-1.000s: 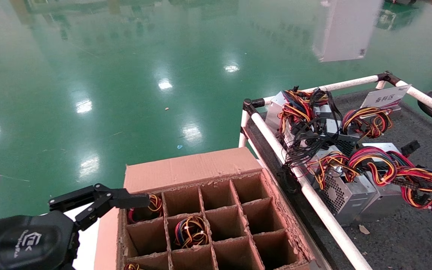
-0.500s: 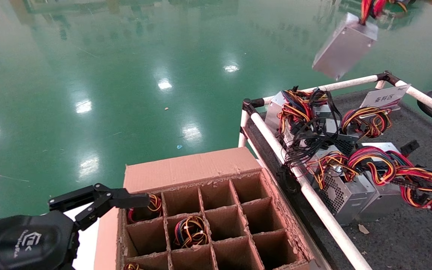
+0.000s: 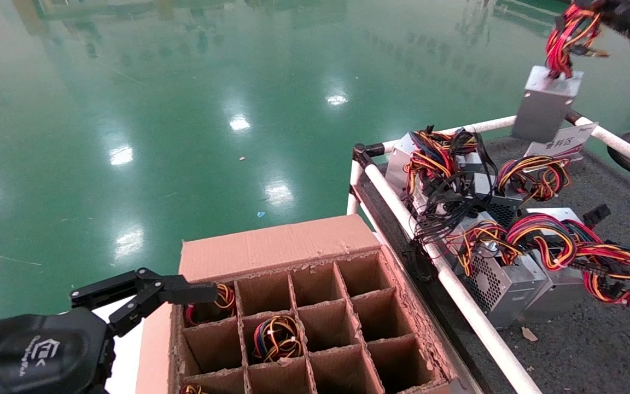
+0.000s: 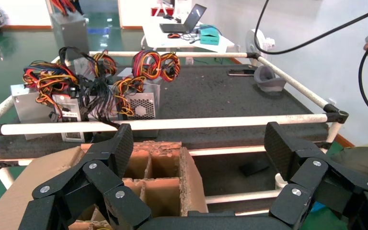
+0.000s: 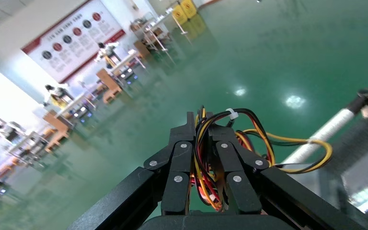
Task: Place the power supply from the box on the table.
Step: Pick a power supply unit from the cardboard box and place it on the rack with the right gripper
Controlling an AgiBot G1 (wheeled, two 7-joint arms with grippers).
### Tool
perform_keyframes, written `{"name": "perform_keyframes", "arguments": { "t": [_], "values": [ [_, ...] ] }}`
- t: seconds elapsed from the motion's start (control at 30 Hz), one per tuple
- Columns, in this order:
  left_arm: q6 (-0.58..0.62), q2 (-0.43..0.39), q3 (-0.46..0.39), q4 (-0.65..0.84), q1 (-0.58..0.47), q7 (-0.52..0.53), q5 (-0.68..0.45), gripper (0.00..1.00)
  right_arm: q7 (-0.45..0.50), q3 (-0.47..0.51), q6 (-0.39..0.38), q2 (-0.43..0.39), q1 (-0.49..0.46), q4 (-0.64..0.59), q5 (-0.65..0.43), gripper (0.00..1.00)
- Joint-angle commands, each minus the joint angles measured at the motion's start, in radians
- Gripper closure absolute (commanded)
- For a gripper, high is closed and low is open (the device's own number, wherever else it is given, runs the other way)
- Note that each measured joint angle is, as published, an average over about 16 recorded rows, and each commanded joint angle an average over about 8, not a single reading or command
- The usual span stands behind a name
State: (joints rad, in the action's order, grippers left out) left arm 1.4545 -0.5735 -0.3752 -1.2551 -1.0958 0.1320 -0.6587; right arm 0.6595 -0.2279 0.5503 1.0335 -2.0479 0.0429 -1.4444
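The power supply (image 3: 546, 104), a plain silver-grey case, hangs by its red, yellow and black wires (image 3: 569, 33) above the table's far rail. It also shows in the left wrist view (image 4: 69, 31). My right gripper (image 5: 201, 125) is shut on that wire bundle (image 5: 206, 158); its arm enters at the head view's top right corner. The box (image 3: 271, 246), a brown carton with a grid of cells, stands at the bottom centre. My left gripper (image 4: 199, 143) hovers open by the box's left corner (image 3: 173, 298), holding nothing. The table (image 3: 594, 339) is dark grey with white rails.
Several other power supplies with tangled wires (image 3: 490, 219) crowd the table's near-left part. A white sign (image 3: 561, 143) stands at its far corner. Wire bundles (image 3: 278, 338) sit in some box cells. A white rail (image 3: 457, 295) runs between box and table. Green floor lies beyond.
The hanging power supply has moved right and lower, now over the table's far corner near the sign, and its wires and the right arm have come into view. The left gripper has stayed still.
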Motion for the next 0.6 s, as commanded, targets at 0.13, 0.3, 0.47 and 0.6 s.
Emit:
{"name": "perform_keyframes", "arguments": {
  "t": [0.13, 0.3, 0.47, 0.6],
  "values": [
    [0.0, 0.0, 0.0, 0.0, 0.0, 0.0, 0.0, 0.0, -0.039, 0.008, -0.023, 0.005, 0.038, -0.011, 0.01, 1.0],
    [0.0, 0.0, 0.0, 0.0, 0.0, 0.0, 0.0, 0.0, -0.07, 0.014, -0.026, 0.01, 0.073, -0.018, 0.02, 1.0],
    [0.0, 0.0, 0.0, 0.0, 0.0, 0.0, 0.0, 0.0, -0.086, 0.023, -0.017, 0.015, 0.103, -0.028, 0.032, 1.0],
    [0.0, 0.0, 0.0, 0.0, 0.0, 0.0, 0.0, 0.0, -0.091, 0.029, -0.007, 0.015, 0.122, -0.034, 0.042, 1.0]
  ]
}}
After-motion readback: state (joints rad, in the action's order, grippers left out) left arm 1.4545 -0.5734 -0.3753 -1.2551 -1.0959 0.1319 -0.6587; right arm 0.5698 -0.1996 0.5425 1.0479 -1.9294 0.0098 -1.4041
